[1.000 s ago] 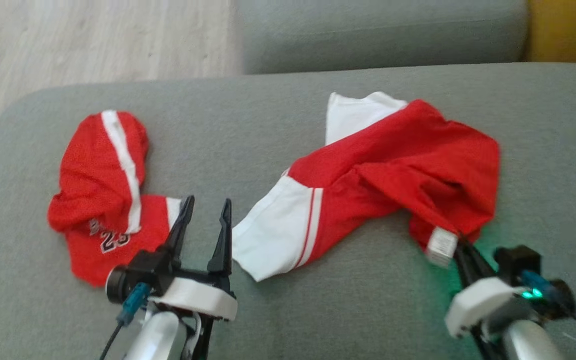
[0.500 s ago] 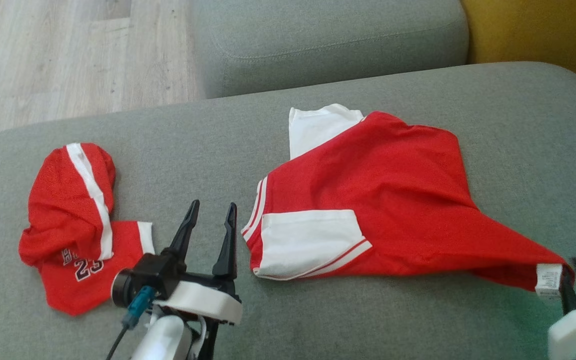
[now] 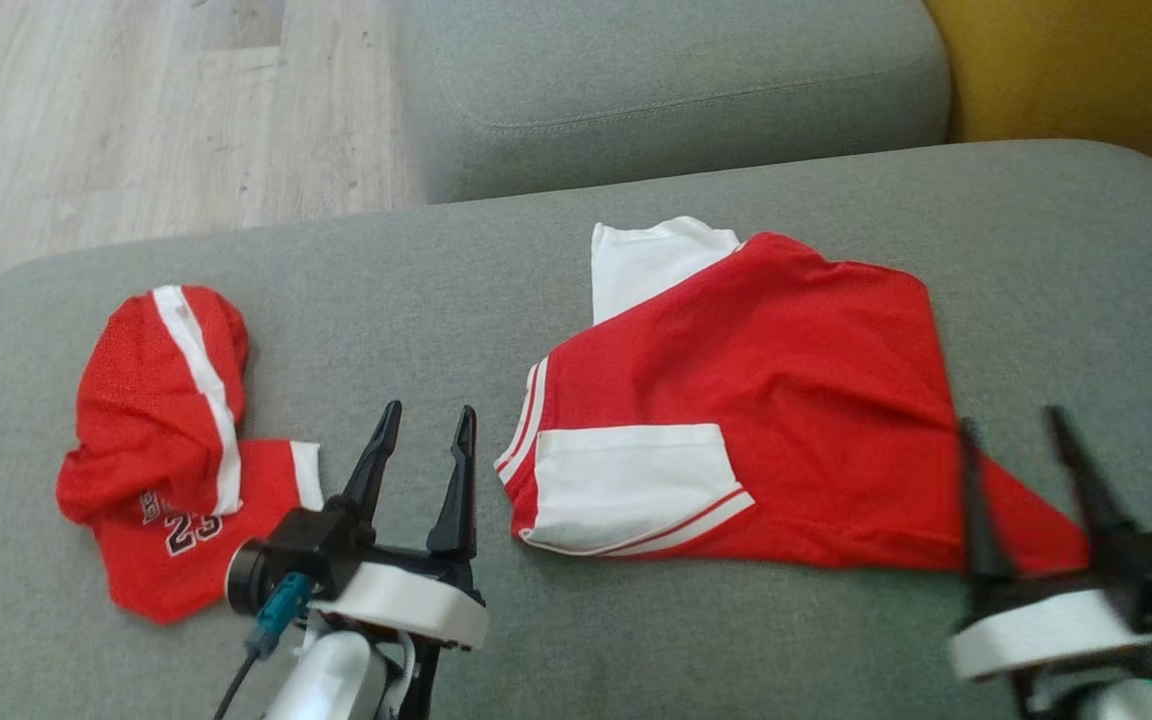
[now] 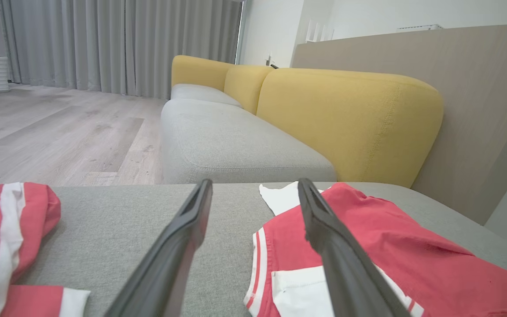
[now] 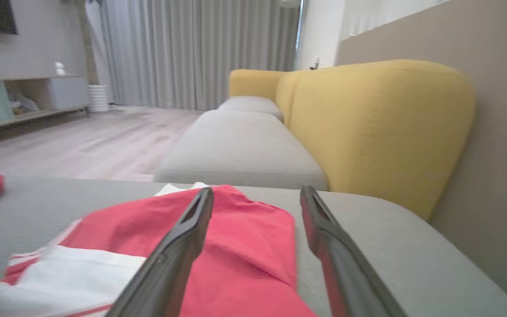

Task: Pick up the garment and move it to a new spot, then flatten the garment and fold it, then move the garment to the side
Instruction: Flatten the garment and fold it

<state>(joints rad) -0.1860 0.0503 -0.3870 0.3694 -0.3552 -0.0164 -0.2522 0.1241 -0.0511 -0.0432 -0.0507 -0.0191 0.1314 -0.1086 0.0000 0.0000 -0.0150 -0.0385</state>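
On the grey sofa seat [image 3: 636, 640], the red-and-white garment [image 3: 766, 400] lies spread just ahead and left of the right gripper [image 3: 1011, 420], whose fingers stand wide apart holding nothing, while the left gripper [image 3: 428, 410], equally spread and empty, hovers between that garment and a crumpled red jersey [image 3: 166, 420].

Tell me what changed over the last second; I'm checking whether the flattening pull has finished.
The right end effector, which pinched the red-and-white garment by its labelled corner, dragged it rightward, spreading it flatter, then let go and stands open. The left end effector stayed open; the numbered jersey stayed crumpled.
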